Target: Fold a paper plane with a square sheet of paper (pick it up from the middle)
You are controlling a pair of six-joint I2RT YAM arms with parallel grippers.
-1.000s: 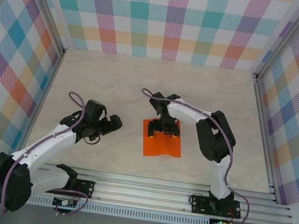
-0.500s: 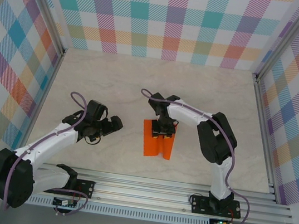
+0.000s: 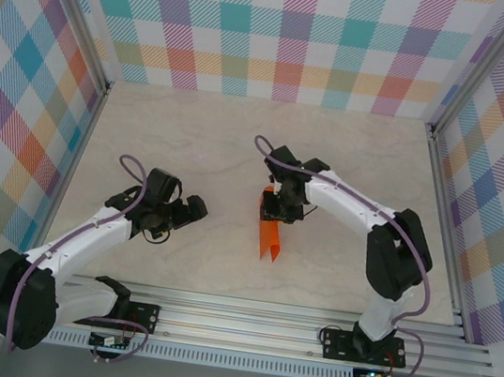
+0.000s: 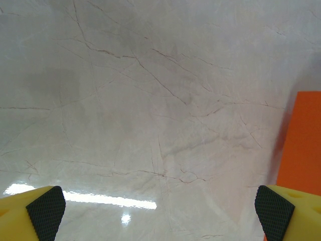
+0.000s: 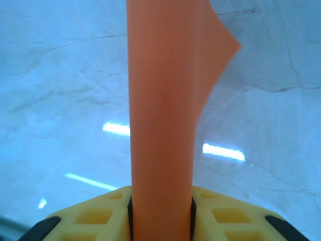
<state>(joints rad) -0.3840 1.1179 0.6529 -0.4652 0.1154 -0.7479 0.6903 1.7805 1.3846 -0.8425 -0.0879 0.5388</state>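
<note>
Right tool (image 3: 275, 205) has the sheet (image 3: 270, 237), folks: jaws still part open with the curled orange paper between them, gripping it near its middle. From the overhead camera the sheet reads as a narrow orange strip. It runs through the grip toward the near rail (image 3: 241, 324), draped and doubled on itself, with its near tip slightly flared. Whether that tip touches the desk (image 3: 185, 131) or hangs just off it, I cannot tell from up here.

Down on the right wrist camera we get the close look. The sheet (image 5: 160, 100) comes straight out from between the two yellow fingers (image 5: 98, 207), curled into a long trough. One loose corner pokes out to the right of the main strip. Behind the sheet lies the pale marbled desk, with light streaks glinting on it.

Now the left tool (image 3: 194, 208): it sits left of the sheet, well apart from it, nose pointing toward it. Jaws spread wide, nothing between them. On its wrist camera the two black pads (image 4: 46, 212) sit at the bottom corners of the picture. The sheet (image 4: 302, 140) shows as an orange band just beyond the right-hand pad, with marbled desk stretching away to its left. This tool is not touching the sheet.

Beyond the sheet, plaid walls (image 3: 285, 32) close the desk in on three sides.
</note>
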